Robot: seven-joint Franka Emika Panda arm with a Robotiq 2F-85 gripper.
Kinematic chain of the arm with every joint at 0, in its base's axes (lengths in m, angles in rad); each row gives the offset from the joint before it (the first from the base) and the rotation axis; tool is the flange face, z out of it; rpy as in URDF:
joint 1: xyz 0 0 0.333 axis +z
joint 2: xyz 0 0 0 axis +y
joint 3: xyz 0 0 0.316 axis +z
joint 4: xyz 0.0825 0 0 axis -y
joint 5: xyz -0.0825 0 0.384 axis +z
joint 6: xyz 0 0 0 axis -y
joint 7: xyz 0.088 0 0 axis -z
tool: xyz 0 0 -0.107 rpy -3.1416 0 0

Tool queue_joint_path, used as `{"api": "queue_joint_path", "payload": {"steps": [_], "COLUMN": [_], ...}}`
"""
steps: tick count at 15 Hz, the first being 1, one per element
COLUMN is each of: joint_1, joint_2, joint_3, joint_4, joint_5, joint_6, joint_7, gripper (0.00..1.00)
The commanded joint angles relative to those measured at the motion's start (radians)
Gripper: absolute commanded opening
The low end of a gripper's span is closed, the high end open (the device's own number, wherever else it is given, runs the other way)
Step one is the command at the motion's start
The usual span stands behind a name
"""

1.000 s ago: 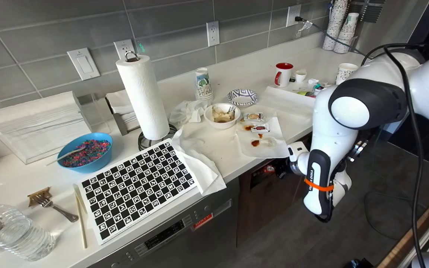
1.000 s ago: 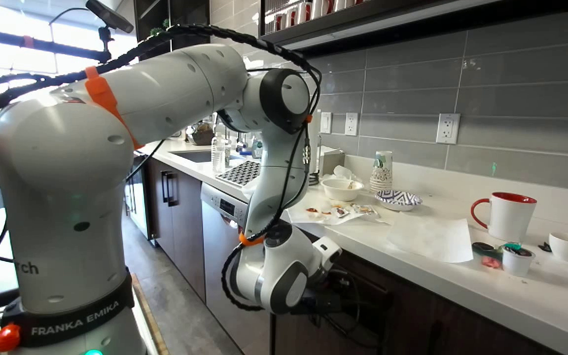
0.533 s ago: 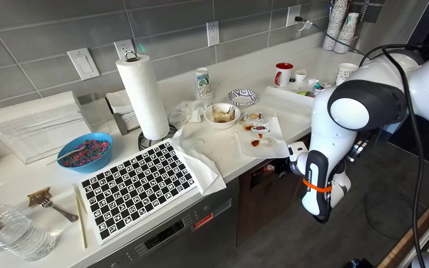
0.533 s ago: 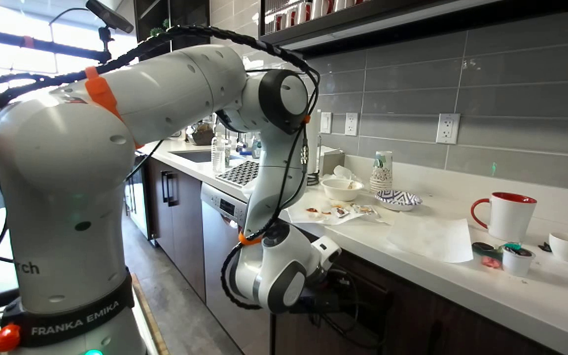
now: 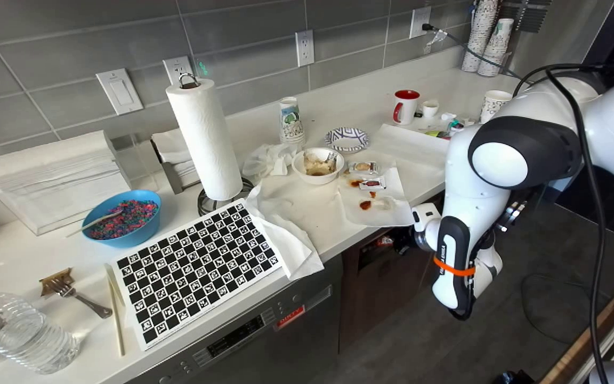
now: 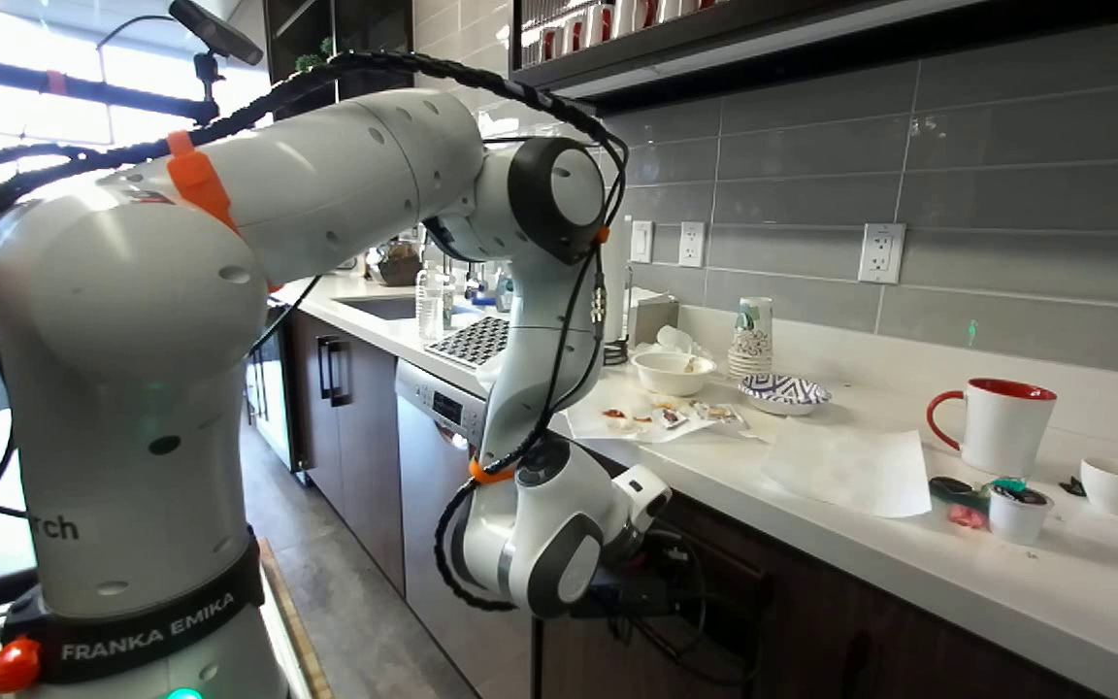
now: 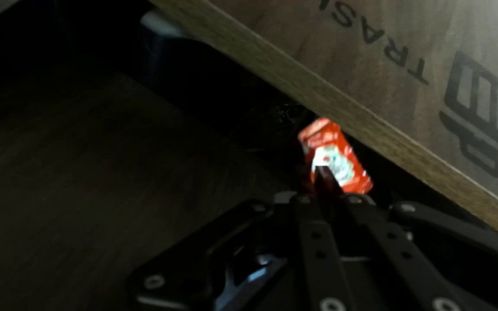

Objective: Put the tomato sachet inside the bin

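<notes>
In the wrist view the tomato sachet (image 7: 339,156) stands out from the tips of my gripper (image 7: 327,192), between twelve and one o'clock of them. My jaws are close together, pinching it near its seven o'clock corner, where the wrapper falls into dark red shadow. It is just beside the edge of the bin panel (image 7: 361,77), which slants from eleven down to four o'clock; I can't tell how far below that edge it hangs. Against a second ago, in an exterior view, my arm (image 5: 455,242) has edged a touch toward nine o'clock, while everything on the counter (image 5: 307,209) lies as it did. The sachet is a bright red packet, tilted from eleven to five o'clock, paler at its eleven o'clock end, its white label marked with red and green.
</notes>
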Motion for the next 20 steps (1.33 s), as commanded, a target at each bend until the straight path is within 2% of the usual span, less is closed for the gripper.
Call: {"api": "queue_joint_path", "payload": {"steps": [1, 7, 10, 20], "joint_1": [0.028, 0.03, 0.023, 0.002], "joint_2": [-0.023, -0.04, -0.055, -0.146], "joint_3": [-0.029, -0.029, -0.021, 0.016], "joint_4": [0.075, 0.054, 0.032, -0.095], "joint_5": [0.02, 0.022, 0.017, 0.036], "joint_6": [0.0, 0.014, -0.008, -0.012], "joint_7": [-0.036, -0.032, -0.016, 0.091], "gripper": [0.4, 0.83, 1.0, 1.0]}}
